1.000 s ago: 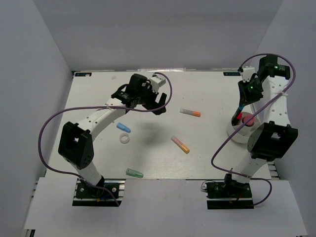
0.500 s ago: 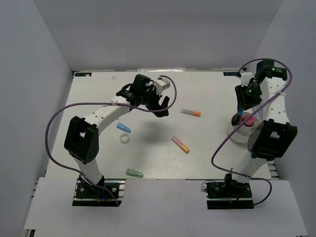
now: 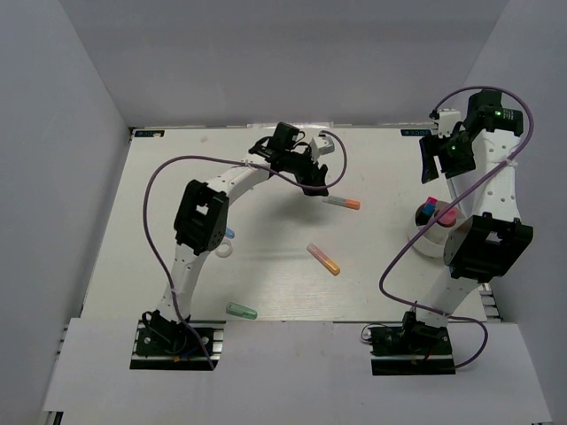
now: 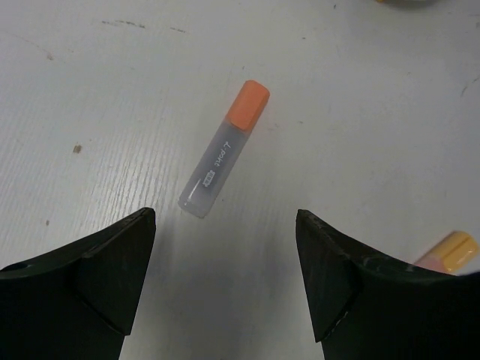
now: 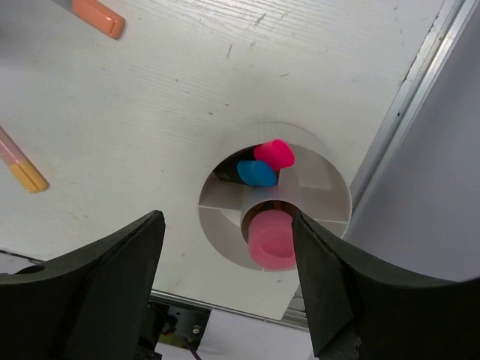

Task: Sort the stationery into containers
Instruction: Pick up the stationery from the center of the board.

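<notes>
Gaping empty, the left gripper point(image 4: 225, 217) is seen over an orange-capped marker point(image 4: 223, 150); the right gripper point(image 5: 226, 217) (nothing held) is spread wide too, above the white cup point(image 5: 330, 187) by the desk's right edge.

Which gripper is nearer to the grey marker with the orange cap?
Left. The left gripper hangs close over the grey marker; the right gripper is far to its right, above the white cup.

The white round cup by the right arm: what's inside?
In the cup stand a blue-capped marker, a pink-capped marker and a bigger pink round piece; their lower parts are hidden inside.
</notes>
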You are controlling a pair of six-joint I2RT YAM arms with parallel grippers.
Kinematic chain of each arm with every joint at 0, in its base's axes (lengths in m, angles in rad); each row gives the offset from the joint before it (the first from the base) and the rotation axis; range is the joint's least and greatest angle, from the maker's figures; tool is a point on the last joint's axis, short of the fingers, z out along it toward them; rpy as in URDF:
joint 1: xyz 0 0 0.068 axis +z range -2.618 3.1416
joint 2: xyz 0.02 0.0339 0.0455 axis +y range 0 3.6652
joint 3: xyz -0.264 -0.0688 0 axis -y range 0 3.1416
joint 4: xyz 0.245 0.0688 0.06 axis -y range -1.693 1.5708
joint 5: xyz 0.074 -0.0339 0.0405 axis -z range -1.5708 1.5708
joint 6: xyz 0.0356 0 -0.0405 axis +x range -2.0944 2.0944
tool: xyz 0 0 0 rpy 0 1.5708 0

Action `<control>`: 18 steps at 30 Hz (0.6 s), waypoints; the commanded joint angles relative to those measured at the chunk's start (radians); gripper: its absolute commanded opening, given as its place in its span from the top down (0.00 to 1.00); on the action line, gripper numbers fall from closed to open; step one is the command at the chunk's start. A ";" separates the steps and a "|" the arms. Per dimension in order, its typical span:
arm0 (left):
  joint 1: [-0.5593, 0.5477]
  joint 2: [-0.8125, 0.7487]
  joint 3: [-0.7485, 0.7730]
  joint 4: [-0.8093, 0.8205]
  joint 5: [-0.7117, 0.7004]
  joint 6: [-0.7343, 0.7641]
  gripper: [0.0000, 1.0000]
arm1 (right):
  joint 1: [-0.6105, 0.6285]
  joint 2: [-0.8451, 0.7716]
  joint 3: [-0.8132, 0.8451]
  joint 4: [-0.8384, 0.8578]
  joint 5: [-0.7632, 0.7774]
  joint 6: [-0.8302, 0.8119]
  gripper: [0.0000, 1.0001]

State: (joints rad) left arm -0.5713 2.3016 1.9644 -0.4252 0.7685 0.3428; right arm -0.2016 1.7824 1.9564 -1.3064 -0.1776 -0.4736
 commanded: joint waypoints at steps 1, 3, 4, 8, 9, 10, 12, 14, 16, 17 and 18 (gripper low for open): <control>-0.010 0.054 0.082 0.026 0.063 0.041 0.16 | -0.002 -0.037 0.024 -0.005 -0.069 0.023 0.26; -0.010 0.093 0.093 0.071 0.075 0.041 0.15 | -0.002 -0.044 0.019 -0.005 -0.091 0.035 0.26; -0.010 0.099 0.081 0.094 0.077 0.032 0.14 | -0.001 -0.044 0.018 -0.005 -0.095 0.036 0.26; -0.010 0.160 0.114 0.169 0.089 0.012 0.14 | -0.002 -0.054 0.004 -0.005 -0.097 0.043 0.26; -0.019 0.174 0.131 0.157 0.100 0.018 0.14 | -0.001 -0.063 0.003 -0.005 -0.091 0.041 0.26; -0.019 0.189 0.136 0.148 0.103 0.030 0.14 | -0.001 -0.064 0.002 -0.005 -0.088 0.036 0.26; -0.019 0.197 0.131 0.135 0.104 0.060 0.14 | -0.001 -0.077 0.004 -0.008 -0.088 0.030 0.26; -0.029 0.206 0.128 0.097 0.091 0.091 0.14 | 0.001 -0.078 0.002 -0.007 -0.086 0.027 0.25; -0.048 0.214 0.125 0.047 0.049 0.151 0.16 | -0.002 -0.078 0.007 -0.007 -0.092 0.027 0.26; -0.048 0.216 0.122 0.033 0.029 0.171 0.17 | 0.001 -0.074 0.007 -0.005 -0.103 0.027 0.26; -0.061 0.217 0.120 0.019 -0.003 0.206 0.17 | 0.001 -0.071 0.013 -0.007 -0.109 0.029 0.26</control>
State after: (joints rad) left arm -0.5972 2.5298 2.0605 -0.3416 0.8036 0.4431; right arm -0.2016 1.7405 1.9537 -1.3090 -0.2531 -0.4484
